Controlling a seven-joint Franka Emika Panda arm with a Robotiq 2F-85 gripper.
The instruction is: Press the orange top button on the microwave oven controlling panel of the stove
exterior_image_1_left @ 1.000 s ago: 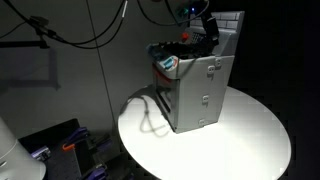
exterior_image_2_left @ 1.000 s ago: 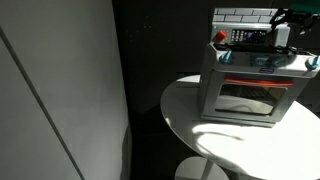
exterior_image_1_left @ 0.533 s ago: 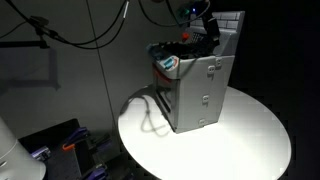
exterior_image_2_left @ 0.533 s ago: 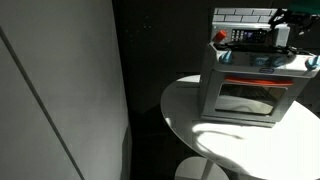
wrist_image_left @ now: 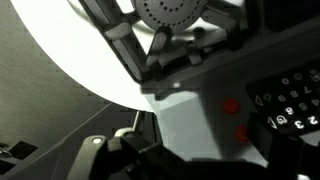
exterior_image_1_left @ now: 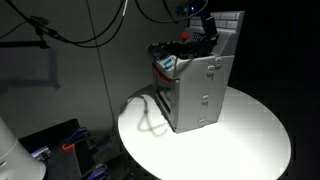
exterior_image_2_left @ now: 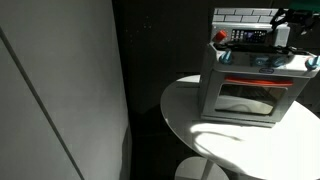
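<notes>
The grey toy stove stands on a round white table; it also shows in an exterior view with its front door towards the camera. The small controlling panel sits on top by the pale tiled back. In the wrist view the panel is close, with two red-orange round buttons beside a dark keypad. My gripper hovers over the stove's top, close to the panel, and also shows in an exterior view. Its fingers are dark and blurred, and they are open.
The tiled back wall rises right behind the gripper. A round burner lies next to the panel. A cable's shadow trails over the table beside the stove. A grey wall stands off to the side.
</notes>
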